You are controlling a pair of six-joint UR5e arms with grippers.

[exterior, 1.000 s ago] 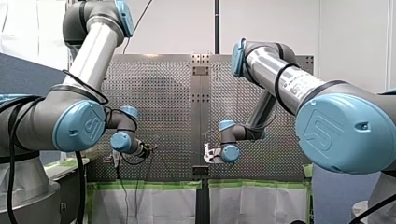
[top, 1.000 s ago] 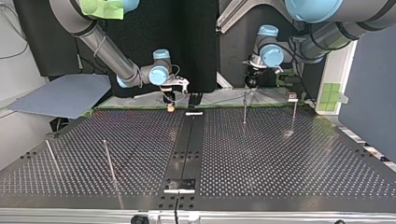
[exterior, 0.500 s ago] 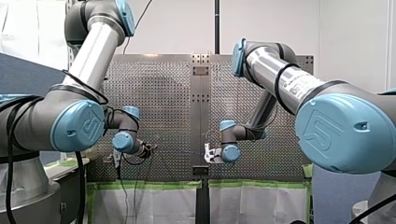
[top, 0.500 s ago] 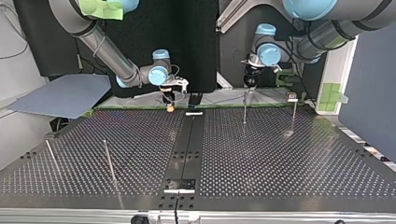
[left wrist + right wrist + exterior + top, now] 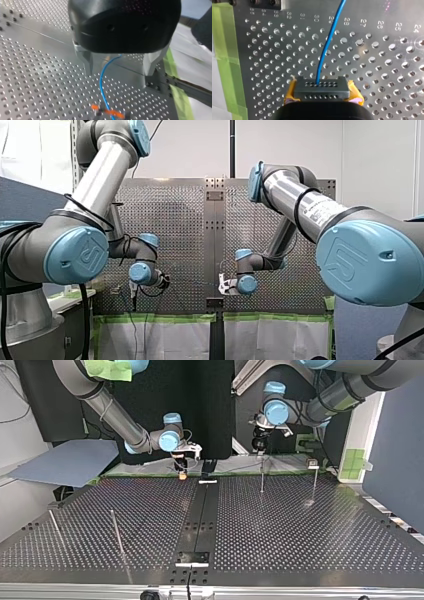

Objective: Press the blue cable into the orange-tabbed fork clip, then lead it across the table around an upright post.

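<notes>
The blue cable point(image 5: 101, 82) passes loosely between the metal fingers of my left gripper point(image 5: 117, 67), which is open, and runs ahead to an orange-tabbed clip point(image 5: 107, 112). My right gripper point(image 5: 322, 91), with yellow pads, is shut on the blue cable point(image 5: 324, 50), which leads away over the perforated plate. In the top view my right gripper point(image 5: 181, 462) hangs at the table's far edge, and my left gripper point(image 5: 258, 445) hovers to its right, above and behind a thin upright post point(image 5: 262, 475). The front view shows the left gripper point(image 5: 162, 281) and the right gripper point(image 5: 223, 284) facing each other.
A second post point(image 5: 315, 480) stands further to the top view's right, with a small fixture point(image 5: 313, 464) on top of it. Two leaning posts point(image 5: 116, 530) point(image 5: 54, 525) stand at the left near side. A dark centre strip point(image 5: 202, 510) divides the table. Green tape point(image 5: 227, 50) lines the table's edge.
My left arm has swung toward the table's middle, carrying its open gripper leftward and a little higher in the top view. The right arm has stayed still, with the cable still gripped.
</notes>
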